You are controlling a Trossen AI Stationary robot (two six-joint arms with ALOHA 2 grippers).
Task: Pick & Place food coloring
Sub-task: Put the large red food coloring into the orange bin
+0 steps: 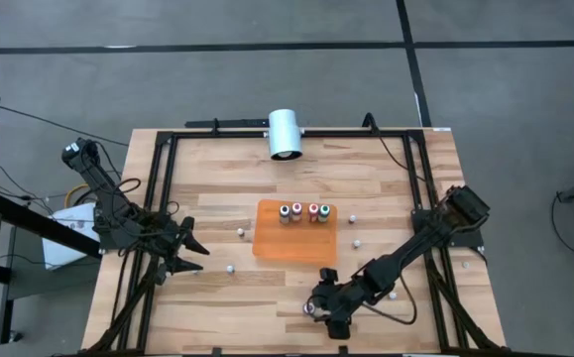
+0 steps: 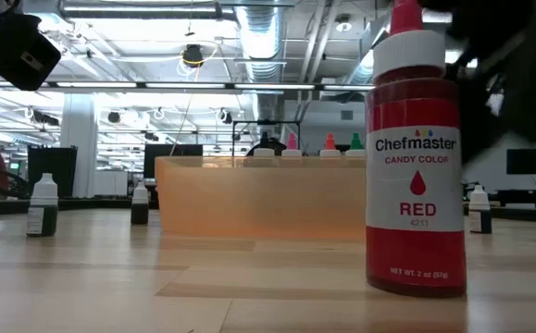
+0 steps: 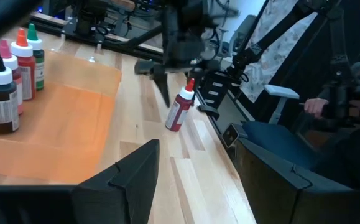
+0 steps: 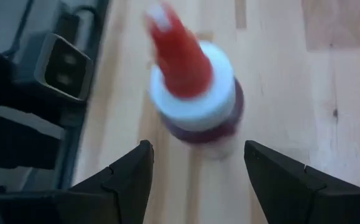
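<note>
A red food coloring bottle [image 2: 414, 157] with a white collar and red tip stands upright on its base near the table's front edge [image 1: 309, 308]. My right gripper [image 4: 198, 152] is open and slants down over it. Its fingers stand on either side of the bottle [image 4: 195, 93] without touching it. Four more food coloring bottles [image 1: 304, 212] stand in a row at the far edge of the orange mat [image 1: 294, 243]. My left gripper [image 1: 204, 258] waits open at the table's left, holding nothing.
Several small bottles stand loose on the wood around the mat, among them one at its left [image 1: 239, 230] and one at its right [image 1: 356, 241]. A white cylinder [image 1: 285, 134] lies at the far edge. A black frame [image 1: 163, 178] borders the table.
</note>
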